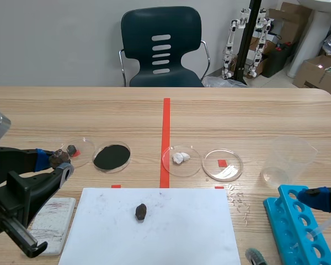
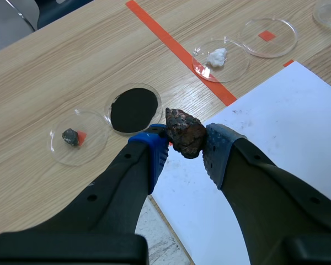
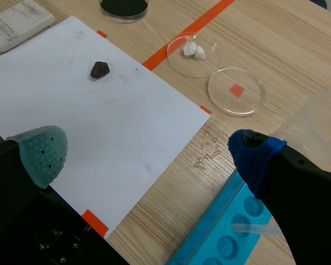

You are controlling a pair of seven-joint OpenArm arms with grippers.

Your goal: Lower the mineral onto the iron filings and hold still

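Rough reddish-brown mineral lump (image 2: 185, 132), clamped in the left end effector (image 2: 186, 144), hangs beside the round dish of black iron filings (image 2: 133, 109); next, seemingly, centre it over the dish and lower gently.

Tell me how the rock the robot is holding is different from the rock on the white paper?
The held rock is rusty reddish-brown; the paper rock looks almost black. The held rock is pinched in the left gripper, above the table; the paper rock lies loose on the white paper. Both are rough, lumpy stones.
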